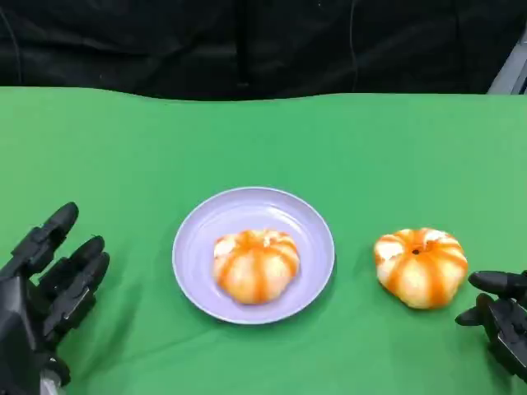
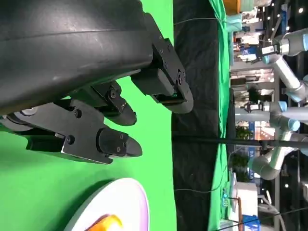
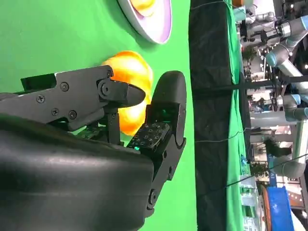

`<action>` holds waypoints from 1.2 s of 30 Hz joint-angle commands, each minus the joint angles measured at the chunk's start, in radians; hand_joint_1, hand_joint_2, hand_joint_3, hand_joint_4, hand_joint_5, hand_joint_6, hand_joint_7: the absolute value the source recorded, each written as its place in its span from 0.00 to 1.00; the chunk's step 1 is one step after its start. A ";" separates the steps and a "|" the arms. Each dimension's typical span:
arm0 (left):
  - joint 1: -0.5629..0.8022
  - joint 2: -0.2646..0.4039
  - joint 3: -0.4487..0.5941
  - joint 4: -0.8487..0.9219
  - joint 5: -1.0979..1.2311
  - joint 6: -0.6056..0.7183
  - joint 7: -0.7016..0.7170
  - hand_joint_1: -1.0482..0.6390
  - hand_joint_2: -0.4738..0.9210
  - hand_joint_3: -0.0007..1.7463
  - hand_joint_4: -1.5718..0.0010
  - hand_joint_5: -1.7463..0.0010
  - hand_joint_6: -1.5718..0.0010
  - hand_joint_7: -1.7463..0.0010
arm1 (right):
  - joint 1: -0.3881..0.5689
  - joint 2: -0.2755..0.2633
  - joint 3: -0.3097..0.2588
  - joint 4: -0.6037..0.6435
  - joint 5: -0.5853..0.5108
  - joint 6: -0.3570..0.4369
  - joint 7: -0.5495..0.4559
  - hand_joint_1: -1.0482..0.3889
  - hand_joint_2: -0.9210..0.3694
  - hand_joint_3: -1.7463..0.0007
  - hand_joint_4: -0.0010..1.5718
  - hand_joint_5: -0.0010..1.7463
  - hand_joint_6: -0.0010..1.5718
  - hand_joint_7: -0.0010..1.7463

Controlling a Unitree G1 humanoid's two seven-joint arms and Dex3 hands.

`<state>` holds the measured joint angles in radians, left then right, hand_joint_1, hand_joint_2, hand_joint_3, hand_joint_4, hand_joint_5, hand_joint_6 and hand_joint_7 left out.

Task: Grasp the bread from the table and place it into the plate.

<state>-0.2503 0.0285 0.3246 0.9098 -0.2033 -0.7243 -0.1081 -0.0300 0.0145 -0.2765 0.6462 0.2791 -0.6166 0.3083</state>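
A lavender plate (image 1: pixel 198 247) sits mid-table with one orange-striped round bread (image 1: pixel 256 265) lying in it. A second bread of the same kind (image 1: pixel 421 267) rests on the green cloth to the plate's right. My right hand (image 1: pixel 501 317) is at the lower right, just beside that bread, fingers mostly closed and holding nothing; the right wrist view shows the bread (image 3: pixel 129 72) just beyond its fingers (image 3: pixel 120 94). My left hand (image 1: pixel 45 288) hovers open at the lower left, apart from the plate. The left wrist view catches the plate's rim (image 2: pixel 130 197).
Green cloth covers the table, with a black curtain (image 1: pixel 263 41) along its far edge. Other robot arms and lab equipment (image 2: pixel 274 96) stand beyond the table.
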 commanded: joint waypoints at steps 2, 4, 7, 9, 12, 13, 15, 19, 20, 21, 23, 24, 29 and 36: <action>-0.007 0.019 0.003 0.006 0.001 0.004 0.012 0.66 1.00 0.13 0.43 0.99 0.51 0.99 | -0.001 -0.019 -0.011 0.002 0.010 0.003 -0.004 0.73 0.00 0.74 0.40 0.78 0.51 0.45; -0.007 0.019 0.003 0.006 0.001 0.004 0.012 0.66 1.00 0.13 0.43 0.99 0.51 0.99 | -0.001 -0.019 -0.012 0.002 0.010 0.003 -0.004 0.73 0.00 0.74 0.40 0.78 0.51 0.45; -0.007 0.019 0.003 0.006 0.001 0.004 0.012 0.66 1.00 0.13 0.43 0.99 0.51 0.99 | -0.001 -0.018 -0.012 0.002 0.010 0.003 -0.004 0.73 0.00 0.74 0.40 0.78 0.51 0.45; -0.007 0.019 0.003 0.006 0.001 0.004 0.012 0.66 1.00 0.13 0.43 0.99 0.51 0.99 | -0.001 -0.018 -0.012 0.002 0.010 0.003 -0.004 0.73 0.00 0.74 0.40 0.78 0.51 0.45; -0.009 0.021 0.002 0.009 0.013 0.001 0.031 0.66 1.00 0.13 0.43 0.99 0.51 0.99 | -0.002 -0.019 -0.011 0.004 0.007 -0.001 -0.004 0.73 0.00 0.74 0.40 0.78 0.51 0.45; -0.010 0.022 0.001 0.012 0.022 -0.001 0.045 0.66 1.00 0.17 0.36 0.96 0.45 0.97 | -0.003 -0.020 -0.010 0.005 0.005 -0.003 -0.004 0.72 0.00 0.74 0.40 0.78 0.51 0.45; -0.013 0.028 0.000 0.015 0.049 -0.004 0.095 0.67 1.00 0.20 0.31 0.94 0.39 0.95 | -0.004 -0.020 -0.011 0.005 0.005 -0.002 -0.003 0.72 0.00 0.74 0.40 0.78 0.51 0.46; -0.014 0.033 -0.005 0.015 0.082 -0.004 0.162 0.62 0.91 0.39 0.46 0.17 0.47 0.30 | -0.003 -0.018 -0.013 -0.001 0.010 0.005 -0.003 0.72 0.00 0.75 0.40 0.78 0.51 0.46; -0.013 0.034 -0.006 0.015 0.083 -0.006 0.164 0.62 0.90 0.40 0.47 0.13 0.47 0.27 | -0.004 -0.017 -0.013 0.000 0.012 0.005 -0.002 0.72 0.00 0.75 0.40 0.78 0.51 0.46; -0.013 0.034 -0.007 0.015 0.084 -0.006 0.166 0.62 0.90 0.41 0.48 0.12 0.48 0.26 | -0.005 -0.017 -0.014 0.001 0.014 0.004 -0.001 0.72 0.00 0.75 0.40 0.78 0.51 0.46; -0.013 0.035 -0.009 0.016 0.085 -0.008 0.170 0.62 0.89 0.42 0.48 0.11 0.48 0.25 | -0.007 -0.018 -0.015 0.005 0.015 0.002 0.001 0.72 0.00 0.75 0.40 0.78 0.51 0.46; -0.013 0.035 -0.009 0.016 0.085 -0.008 0.169 0.62 0.89 0.43 0.48 0.11 0.48 0.24 | -0.007 -0.018 -0.015 0.005 0.013 0.002 0.000 0.72 0.00 0.75 0.40 0.78 0.51 0.46; -0.014 0.034 -0.008 0.017 0.078 -0.012 0.166 0.62 0.88 0.43 0.48 0.11 0.48 0.25 | -0.006 -0.019 -0.015 0.002 0.006 0.001 -0.005 0.73 0.00 0.75 0.40 0.78 0.51 0.45; -0.014 0.034 -0.008 0.017 0.078 -0.013 0.165 0.62 0.88 0.43 0.48 0.11 0.48 0.25 | -0.006 -0.019 -0.015 0.002 0.006 0.001 -0.005 0.73 0.00 0.75 0.40 0.78 0.51 0.46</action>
<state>-0.2552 0.0432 0.3140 0.9238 -0.1214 -0.7257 0.0516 -0.0335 0.0143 -0.2831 0.6465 0.2772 -0.6146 0.3062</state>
